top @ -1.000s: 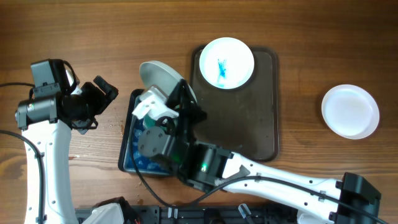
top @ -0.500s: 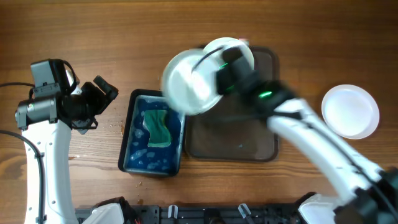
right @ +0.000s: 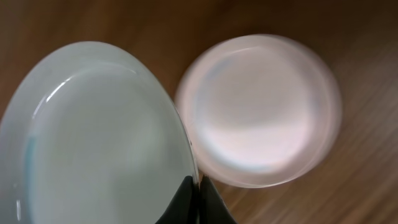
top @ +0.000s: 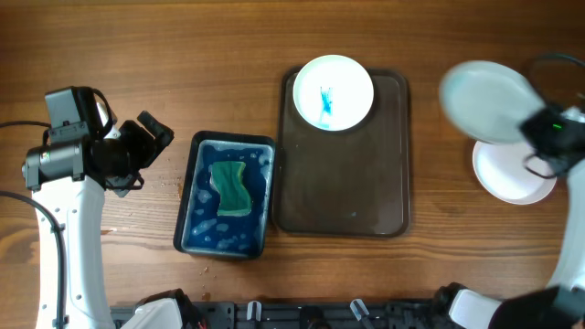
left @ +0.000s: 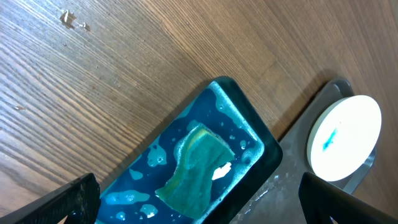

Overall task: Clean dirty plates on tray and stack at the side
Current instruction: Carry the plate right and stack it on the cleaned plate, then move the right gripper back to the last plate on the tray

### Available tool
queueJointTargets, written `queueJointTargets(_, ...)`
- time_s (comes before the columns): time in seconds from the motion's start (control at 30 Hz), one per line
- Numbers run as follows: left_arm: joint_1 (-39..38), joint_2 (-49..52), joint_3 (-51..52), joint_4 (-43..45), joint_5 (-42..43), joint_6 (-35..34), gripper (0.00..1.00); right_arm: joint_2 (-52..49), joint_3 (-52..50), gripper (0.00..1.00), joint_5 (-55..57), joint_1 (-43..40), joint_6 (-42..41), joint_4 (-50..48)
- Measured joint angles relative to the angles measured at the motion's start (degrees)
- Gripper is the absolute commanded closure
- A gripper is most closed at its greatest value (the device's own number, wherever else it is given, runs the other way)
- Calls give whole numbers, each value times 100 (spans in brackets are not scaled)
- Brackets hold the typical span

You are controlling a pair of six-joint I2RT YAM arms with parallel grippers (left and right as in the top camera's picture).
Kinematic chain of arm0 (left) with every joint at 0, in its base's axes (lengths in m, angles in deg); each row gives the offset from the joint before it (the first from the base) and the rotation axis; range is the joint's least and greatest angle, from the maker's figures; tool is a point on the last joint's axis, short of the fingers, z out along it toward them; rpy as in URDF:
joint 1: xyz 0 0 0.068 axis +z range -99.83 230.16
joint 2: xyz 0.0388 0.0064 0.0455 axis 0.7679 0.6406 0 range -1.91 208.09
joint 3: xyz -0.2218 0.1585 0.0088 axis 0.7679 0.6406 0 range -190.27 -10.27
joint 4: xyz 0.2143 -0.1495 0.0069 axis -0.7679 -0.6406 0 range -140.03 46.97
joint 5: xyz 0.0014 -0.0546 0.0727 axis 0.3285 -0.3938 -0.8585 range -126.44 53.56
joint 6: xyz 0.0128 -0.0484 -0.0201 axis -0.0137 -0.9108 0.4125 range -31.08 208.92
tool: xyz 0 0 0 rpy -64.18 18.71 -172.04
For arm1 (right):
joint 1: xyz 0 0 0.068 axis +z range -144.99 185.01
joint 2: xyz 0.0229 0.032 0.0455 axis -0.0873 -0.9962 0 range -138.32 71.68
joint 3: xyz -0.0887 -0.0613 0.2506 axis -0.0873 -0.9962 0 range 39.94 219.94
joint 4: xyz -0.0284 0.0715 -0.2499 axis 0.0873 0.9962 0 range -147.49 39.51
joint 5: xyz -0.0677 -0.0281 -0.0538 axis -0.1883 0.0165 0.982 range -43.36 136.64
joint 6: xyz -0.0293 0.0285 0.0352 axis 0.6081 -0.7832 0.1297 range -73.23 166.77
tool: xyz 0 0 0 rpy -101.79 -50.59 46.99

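Observation:
My right gripper (right: 198, 186) is shut on the rim of a clean white plate (top: 484, 89) and holds it in the air at the far right, above another clean white plate (top: 512, 178) that lies on the table; that plate also shows in the right wrist view (right: 261, 112). A dirty white plate with a blue smear (top: 333, 92) sits at the far end of the dark tray (top: 343, 196). My left gripper (top: 151, 146) is open and empty, left of the blue basin (top: 196, 196) that holds a green sponge (top: 232, 185).
The basin with soapy blue water lies between my left arm and the tray. In the left wrist view the basin (left: 230, 99), sponge (left: 193, 168) and dirty plate (left: 345, 134) show below the open fingers. Crumbs (left: 71, 20) lie on the wood.
My right arm has swung from the basin across the tray to the far right, carrying the white plate. The sponge now lies uncovered in the basin. The left arm has not moved.

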Motion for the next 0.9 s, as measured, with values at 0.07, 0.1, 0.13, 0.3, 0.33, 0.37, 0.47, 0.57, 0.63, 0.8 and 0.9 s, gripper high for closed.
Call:
queueJointTargets(0.07,0,0,0,-2,2,0,0,-260,0,95,111,-385,-2,46)
queueJointTargets(0.1,0,0,0,0,2,0,0,-424,0,96,164,-546,-4,85)
queueJointTargets(0.13,0,0,0,0,2,0,0,-586,0,96,216,-669,-4,120)
queueJointTargets(0.3,0,0,0,0,0,0,0,-1305,0,94,612,-905,-2,461)
queueJointTargets(0.33,0,0,0,0,0,0,0,-1421,0,83,732,-905,-2,533)
queueJointTargets(0.37,0,0,0,0,2,0,0,-1497,0,68,848,-903,-2,595)
queueJointTargets(0.47,0,0,0,0,2,0,0,-1585,0,55,1169,-905,81,743)
queueJointTargets(0.57,0,0,0,0,2,0,0,-1565,9,46,1075,-901,175,804)
queueJointTargets(0.63,0,0,0,0,2,0,0,-1493,96,42,457,-855,352,881)
queueJointTargets(0.8,0,0,0,-2,2,0,0,-807,420,44,-1268,-269,896,721)
queueJointTargets(0.9,2,0,0,0,0,0,0,-98,551,49,-2120,529,1388,699)
